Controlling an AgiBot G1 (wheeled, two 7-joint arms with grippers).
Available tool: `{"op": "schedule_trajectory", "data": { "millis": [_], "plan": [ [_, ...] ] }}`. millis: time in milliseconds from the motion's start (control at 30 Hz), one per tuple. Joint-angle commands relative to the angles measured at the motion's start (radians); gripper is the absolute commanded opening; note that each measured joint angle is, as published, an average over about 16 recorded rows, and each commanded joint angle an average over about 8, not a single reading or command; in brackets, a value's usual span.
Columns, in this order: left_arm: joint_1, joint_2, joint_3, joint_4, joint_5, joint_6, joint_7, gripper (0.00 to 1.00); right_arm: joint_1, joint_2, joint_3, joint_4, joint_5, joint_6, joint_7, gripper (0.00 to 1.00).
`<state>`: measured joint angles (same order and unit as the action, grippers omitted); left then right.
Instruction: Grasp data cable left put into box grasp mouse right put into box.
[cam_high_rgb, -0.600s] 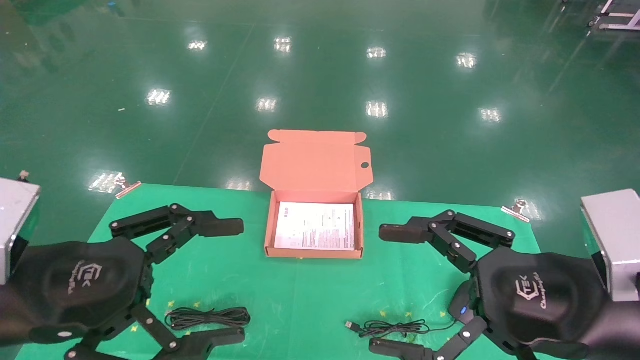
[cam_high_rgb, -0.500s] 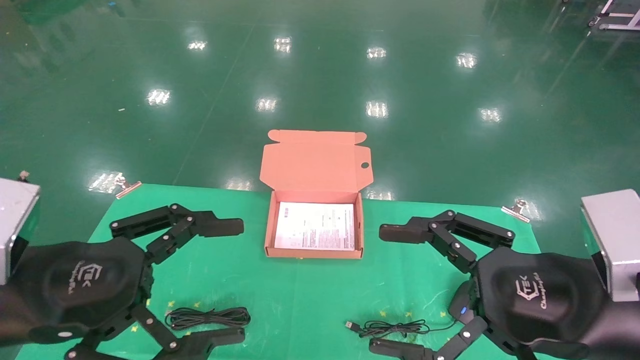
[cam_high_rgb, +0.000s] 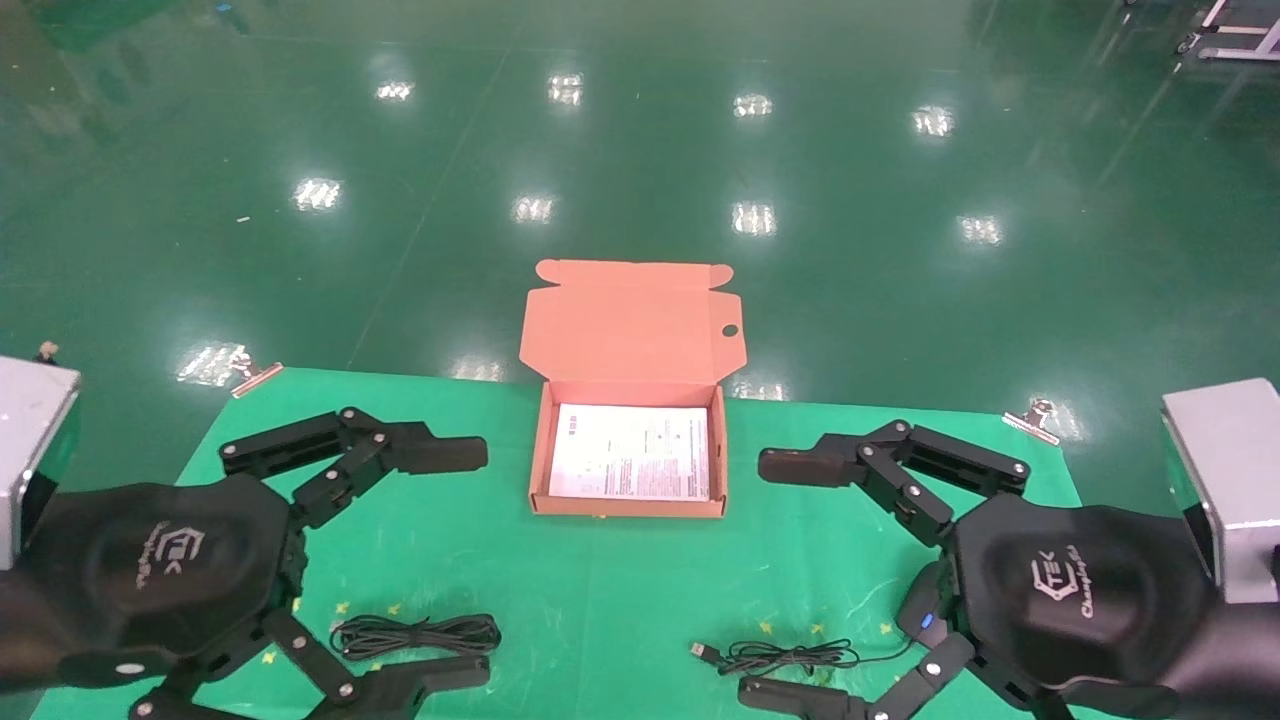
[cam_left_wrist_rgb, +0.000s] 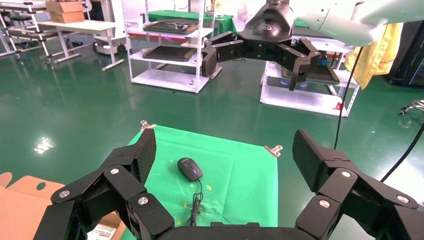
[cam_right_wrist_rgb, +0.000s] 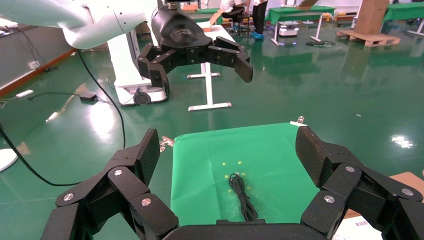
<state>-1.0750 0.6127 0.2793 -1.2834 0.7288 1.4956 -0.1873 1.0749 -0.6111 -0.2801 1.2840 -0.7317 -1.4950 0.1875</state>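
Left gripper (cam_high_rgb: 470, 562) is held low at about 8 o'clock in the head view, fingers (cam_high_rgb: 440, 454) spread wide and pointed toward 3 o'clock. Right gripper (cam_high_rgb: 785, 580) is held at about 4 o'clock, mirrored, fingers (cam_high_rgb: 800, 466) likewise spread wide and pointed toward 9 o'clock. Both wrists are raised level, the two grippers facing each other, well apart. Nothing is held in either.
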Motion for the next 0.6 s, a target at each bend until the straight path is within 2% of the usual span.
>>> {"op": "schedule_trajectory", "data": {
  "millis": [33, 300, 600],
  "plan": [
    [0.001, -0.001, 0.0, 0.0, 0.0, 0.0, 0.0, 1.0, 0.0, 0.0, 0.0, 0.0, 0.001, 0.0, 0.0, 1.0],
    [-0.023, 0.015, 0.014, 0.018, 0.014, 0.01, -0.005, 1.0, 0.019, 0.008, -0.013, 0.01, -0.042, -0.012, -0.01, 1.0],
    [-0.146, 0.026, 0.119, 0.066, 0.175, 0.068, -0.072, 1.0, 0.146, 0.016, -0.082, 0.049, -0.261, -0.045, -0.078, 1.0]
  ]
}}
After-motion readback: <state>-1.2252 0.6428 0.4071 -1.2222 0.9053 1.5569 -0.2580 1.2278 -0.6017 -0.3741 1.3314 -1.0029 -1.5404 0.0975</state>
